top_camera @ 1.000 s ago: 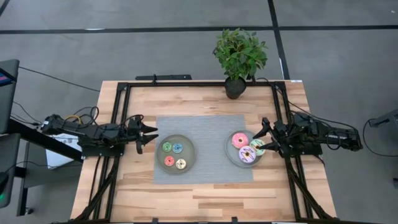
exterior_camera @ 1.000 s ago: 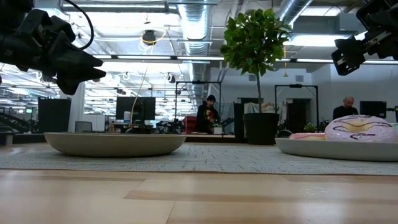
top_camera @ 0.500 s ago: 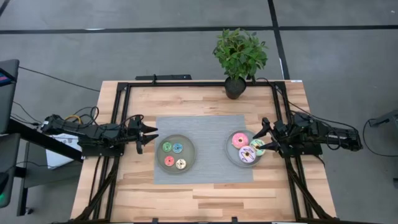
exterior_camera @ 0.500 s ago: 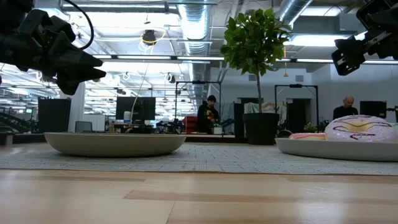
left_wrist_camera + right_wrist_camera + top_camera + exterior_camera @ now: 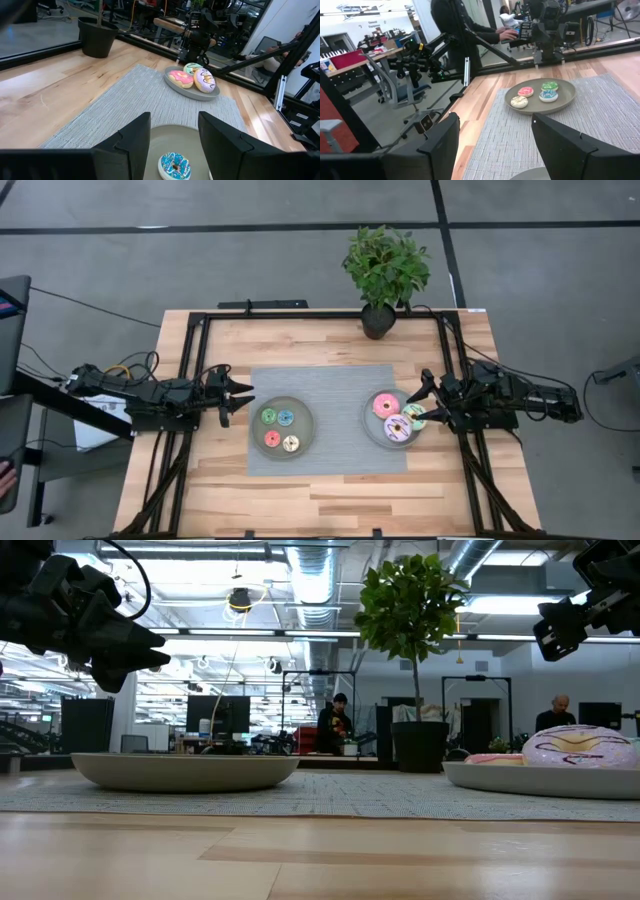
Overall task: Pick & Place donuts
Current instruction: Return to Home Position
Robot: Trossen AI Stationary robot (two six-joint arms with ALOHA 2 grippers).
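Note:
Several tiny donuts, green point(image 5: 267, 416), blue point(image 5: 286, 417), red point(image 5: 272, 438) and yellow-white point(image 5: 291, 443), lie on the left grey plate point(image 5: 281, 427). Three larger donuts, pink point(image 5: 385, 405), purple-white point(image 5: 397, 428) and green point(image 5: 414, 416), lie on the right grey plate point(image 5: 371, 425). My left gripper point(image 5: 240, 396) hovers open just left of the left plate; the blue donut point(image 5: 175, 166) shows beyond its fingers. My right gripper point(image 5: 423, 402) hovers open at the right plate's right rim, above the table.
Both plates stand on a grey woven mat point(image 5: 327, 418) in the middle of the wooden table point(image 5: 330, 495). A potted plant point(image 5: 385, 275) stands at the far edge. Black frame rails point(image 5: 190, 360) run along the table's sides. People sit in the room behind.

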